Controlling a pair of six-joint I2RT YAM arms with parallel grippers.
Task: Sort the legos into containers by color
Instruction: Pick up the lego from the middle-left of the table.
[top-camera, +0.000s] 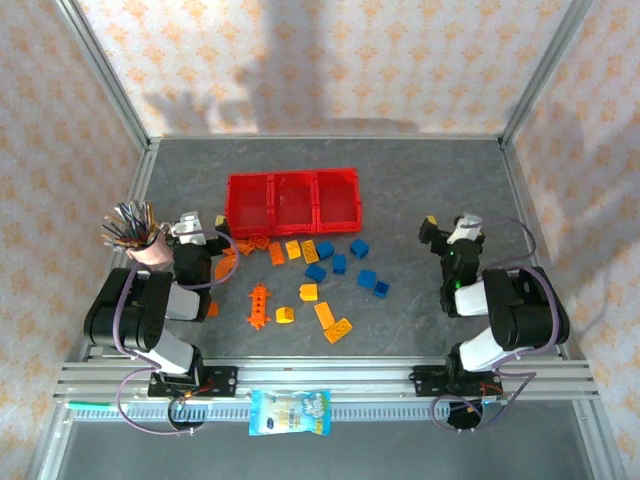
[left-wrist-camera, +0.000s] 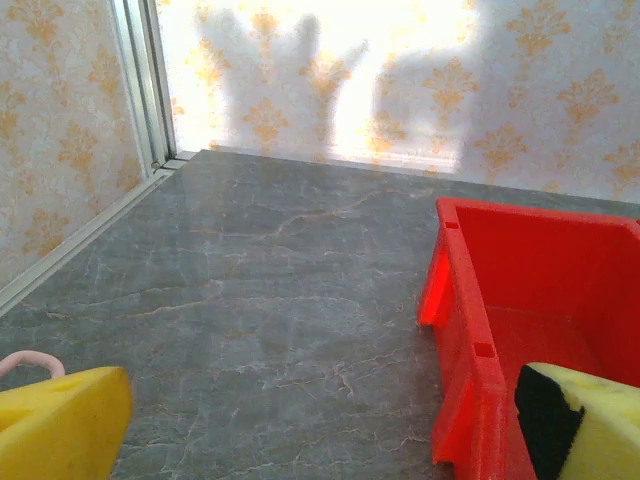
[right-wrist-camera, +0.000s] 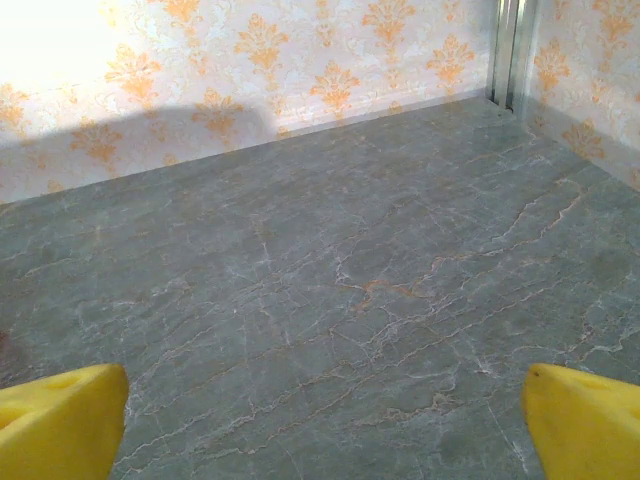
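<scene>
Left gripper, spread and empty, faces the bins ahead-right, seemingly poised to start; legos lie loose to its right. Right gripper gapes, idle.

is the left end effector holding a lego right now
No, the left end effector is open, with only bare table between its yellow fingers.

Red containers, orange, yellow and blue legos, grey veined table, yellow fingers, orange-damask cream walls
</scene>
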